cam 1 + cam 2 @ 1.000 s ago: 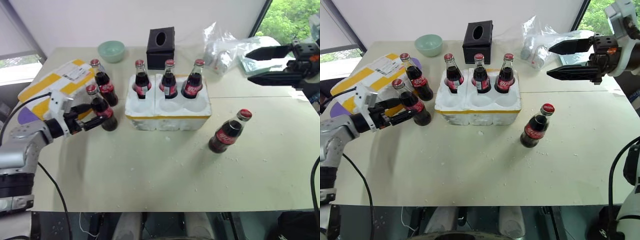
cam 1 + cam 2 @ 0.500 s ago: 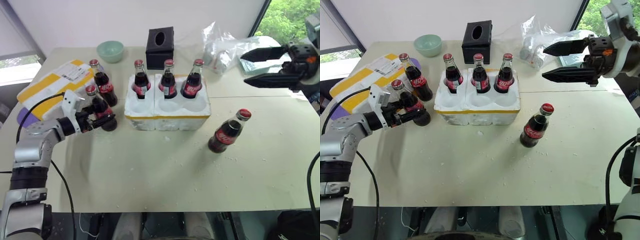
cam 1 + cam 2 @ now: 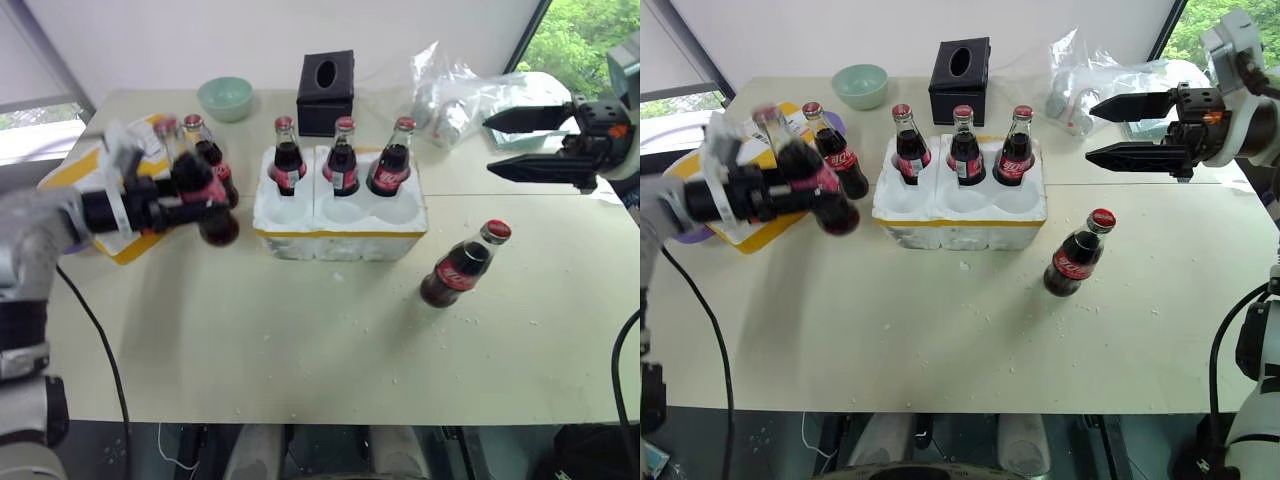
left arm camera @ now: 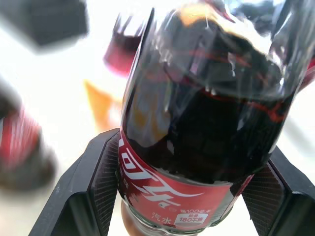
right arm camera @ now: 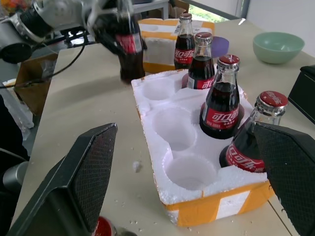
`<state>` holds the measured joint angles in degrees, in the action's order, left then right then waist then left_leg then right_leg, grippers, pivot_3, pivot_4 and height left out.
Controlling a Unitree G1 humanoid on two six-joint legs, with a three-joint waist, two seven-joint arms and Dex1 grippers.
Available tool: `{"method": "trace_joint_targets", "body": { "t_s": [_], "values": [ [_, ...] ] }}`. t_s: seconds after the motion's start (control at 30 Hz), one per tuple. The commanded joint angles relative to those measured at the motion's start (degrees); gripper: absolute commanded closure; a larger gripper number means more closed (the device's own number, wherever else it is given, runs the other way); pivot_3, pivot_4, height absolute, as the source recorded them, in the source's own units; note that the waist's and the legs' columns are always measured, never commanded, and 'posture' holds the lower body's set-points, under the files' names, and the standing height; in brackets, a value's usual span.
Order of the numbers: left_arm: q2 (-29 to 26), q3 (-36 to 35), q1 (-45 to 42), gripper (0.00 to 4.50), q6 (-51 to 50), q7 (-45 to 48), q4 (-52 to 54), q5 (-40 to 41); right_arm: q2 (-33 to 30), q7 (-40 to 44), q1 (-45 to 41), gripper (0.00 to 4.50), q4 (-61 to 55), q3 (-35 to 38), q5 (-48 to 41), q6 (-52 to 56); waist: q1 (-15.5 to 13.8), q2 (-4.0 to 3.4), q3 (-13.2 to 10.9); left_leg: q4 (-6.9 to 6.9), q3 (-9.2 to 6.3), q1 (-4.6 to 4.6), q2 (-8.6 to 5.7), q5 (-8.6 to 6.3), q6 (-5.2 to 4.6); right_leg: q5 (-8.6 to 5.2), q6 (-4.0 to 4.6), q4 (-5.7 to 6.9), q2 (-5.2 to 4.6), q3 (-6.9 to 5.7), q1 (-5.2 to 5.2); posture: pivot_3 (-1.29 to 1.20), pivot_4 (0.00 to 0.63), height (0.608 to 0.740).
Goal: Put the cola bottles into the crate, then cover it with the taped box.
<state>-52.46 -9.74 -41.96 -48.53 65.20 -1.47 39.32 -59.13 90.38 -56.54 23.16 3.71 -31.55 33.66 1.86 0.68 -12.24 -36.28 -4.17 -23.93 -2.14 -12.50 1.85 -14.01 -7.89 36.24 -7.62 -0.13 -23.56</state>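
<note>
My left gripper [image 3: 185, 212] is shut on a cola bottle [image 3: 190, 175] and holds it tilted above the table, left of the crate [image 3: 340, 235]. The left wrist view shows the bottle [image 4: 197, 132] clamped between both fingers [image 4: 98, 187]. Three cola bottles [image 3: 342, 160] stand in the crate's back wells, and its front wells [image 5: 189, 169] are empty. Another bottle [image 3: 205, 160] stands beside the taped box [image 3: 95, 165] at far left, and one more [image 3: 460, 265] stands on the table right of the crate. My right gripper [image 3: 520, 140] hovers open at far right, above the table.
Along the back edge stand a black tissue box [image 3: 325, 80], a green bowl [image 3: 223, 98] and a crumpled plastic bag [image 3: 460, 95]. White foam crumbs are scattered in front of the crate.
My left gripper shut on the near bottle beside the taped box and lifted it off the table, tipping it. The right gripper stayed where it was, open.
</note>
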Motion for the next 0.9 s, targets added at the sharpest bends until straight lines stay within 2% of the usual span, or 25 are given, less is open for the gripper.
{"method": "trace_joint_targets", "body": {
  "t_s": [0.03,0.13,0.23,0.4,0.53,0.7,0.9],
  "values": [
    [-0.4,0.4,-9.1,1.7,-4.6,2.5,2.6,5.2,-0.4,-0.5,0.5,0.0,-1.0,2.4,0.1,-1.3,0.1,0.0,0.0,-0.01,0.0,-0.03,-0.01,0.0,0.0,0.02,-0.04,-0.05,-0.01,-0.01,-0.01,0.0,0.15,0.737],
    [6.1,3.5,-19.3,1.7,-6.4,1.0,-1.7,5.5,-0.2,-1.4,2.3,0.0,-1.8,2.8,0.4,-2.0,0.0,0.0,0.0,0.0,-0.01,-0.04,-0.03,0.0,-0.01,0.03,-0.06,-0.03,-0.02,-0.01,-0.01,0.0,0.15,0.737],
    [12.0,6.7,-23.7,1.7,-4.8,-0.4,-5.5,2.8,0.0,-2.1,4.0,0.0,-2.9,3.4,0.6,-2.4,-0.5,0.0,0.0,-0.06,-0.03,-0.04,-0.02,0.05,0.05,0.05,-0.1,0.02,0.01,-0.02,0.0,0.0,0.15,0.737],
    [18.2,13.2,-24.1,1.7,2.2,0.9,-10.4,-3.7,-0.6,-3.1,6.3,0.0,-4.6,4.7,0.1,-2.1,0.4,0.0,0.0,-0.05,-0.02,-0.03,-0.02,0.13,0.16,0.07,-0.12,0.07,0.01,0.0,-0.03,0.0,0.15,0.737],
    [21.0,16.9,-22.8,1.7,8.6,2.9,-14.9,-9.0,-1.1,-4.2,8.2,0.0,-6.8,6.3,-0.9,-0.8,0.7,0.0,0.0,-0.05,0.0,-0.07,-0.03,0.15,0.19,0.08,-0.11,0.08,0.0,0.01,-0.09,0.0,0.15,0.737],
    [26.4,16.9,-23.9,1.7,12.1,2.4,-21.6,-11.1,-1.0,-6.0,11.0,0.0,-9.4,8.6,-2.2,0.9,0.3,0.0,0.0,-0.09,-0.02,-0.17,-0.03,0.15,0.18,0.08,-0.11,0.08,-0.01,0.0,-0.13,0.0,0.15,0.737],
    [29.7,17.0,-24.3,1.7,15.7,2.0,-25.7,-14.1,-0.6,-8.1,13.5,0.0,-12.9,9.8,-3.7,2.8,-0.5,0.0,0.0,-0.34,-0.03,-0.19,-0.05,0.14,0.18,0.15,-0.22,0.08,-0.02,0.0,-0.05,0.0,0.15,0.737]
  ]
}}
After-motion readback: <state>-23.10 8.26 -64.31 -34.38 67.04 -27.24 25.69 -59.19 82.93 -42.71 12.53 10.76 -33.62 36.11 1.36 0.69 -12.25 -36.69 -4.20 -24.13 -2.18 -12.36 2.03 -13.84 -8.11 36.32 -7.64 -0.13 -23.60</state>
